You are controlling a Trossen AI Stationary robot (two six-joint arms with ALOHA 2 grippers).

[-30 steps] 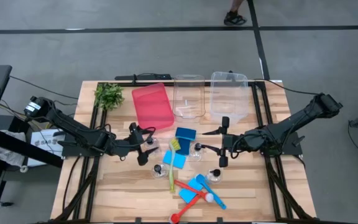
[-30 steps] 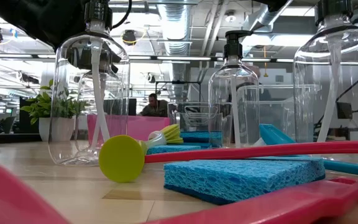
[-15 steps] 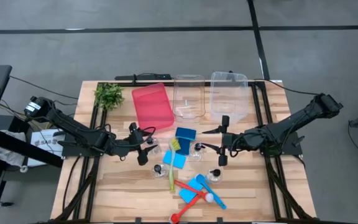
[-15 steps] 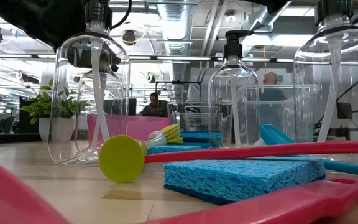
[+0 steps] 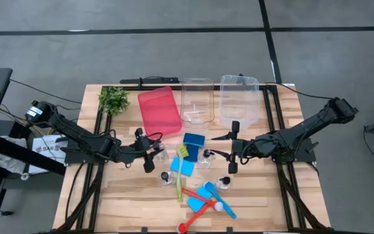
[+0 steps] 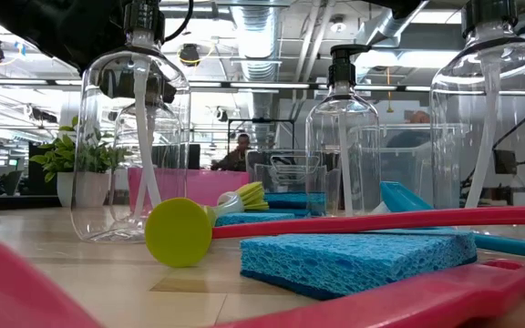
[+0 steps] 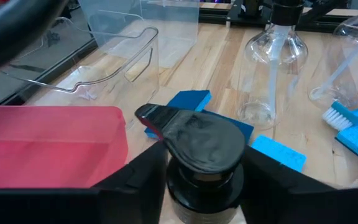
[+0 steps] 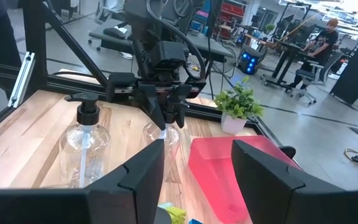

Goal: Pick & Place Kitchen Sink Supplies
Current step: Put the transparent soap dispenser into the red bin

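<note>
The left gripper (image 5: 149, 153), left of centre in the overhead view, was pinching a small clear bottle with a black pump top (image 7: 199, 144); in its wrist view the two dark fingers (image 7: 138, 180) pressed the neck from either side, the pump head filling the bottom centre of the frame. The grip sat high on a slick, narrow neck, so the bottle could, I judged, swing or slip out on lifting, and a low carry might knock the neighbouring clear pump bottle (image 5: 164, 177) or the blue rectangular sponge (image 5: 182, 166) just to its right. The flat red plastic bin (image 5: 160, 110) lay above it in the overhead picture, with two clear plastic bins (image 5: 197, 101) further right. The left arm reached in low from the left edge, stretched almost flat over the wooden table (image 5: 109, 201). The right gripper (image 5: 233, 148), right of centre, stood spread and held nothing, its arm stretched in from the right edge. Thin red, blue and yellow-green brushes (image 5: 203, 207) lay at bottom centre.
</note>
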